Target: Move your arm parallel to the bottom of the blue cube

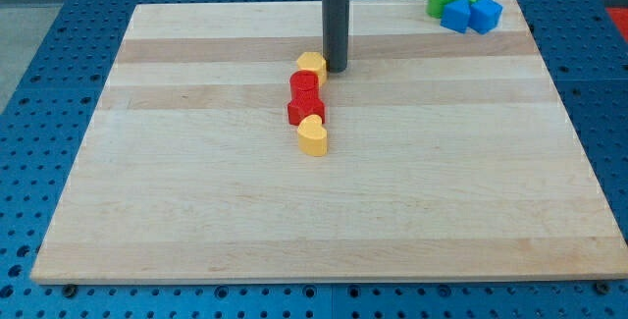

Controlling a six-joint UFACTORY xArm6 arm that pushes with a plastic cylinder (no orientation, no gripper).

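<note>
- Two blue blocks at counter (196, 211) top-right corner; blue cube (486, 14) probably the right one, touching the other blue block (455, 16).
- No hand; my tip (337, 69) just beside yellow block (312, 66), well apart from cube.
- Slide right, clear of red blocks (305, 98), stop below cube.
- Rod top cut off.

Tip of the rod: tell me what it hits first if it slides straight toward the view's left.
My tip would meet the yellow block first; it sits right beside it on the left, seemingly touching or nearly so.
</note>
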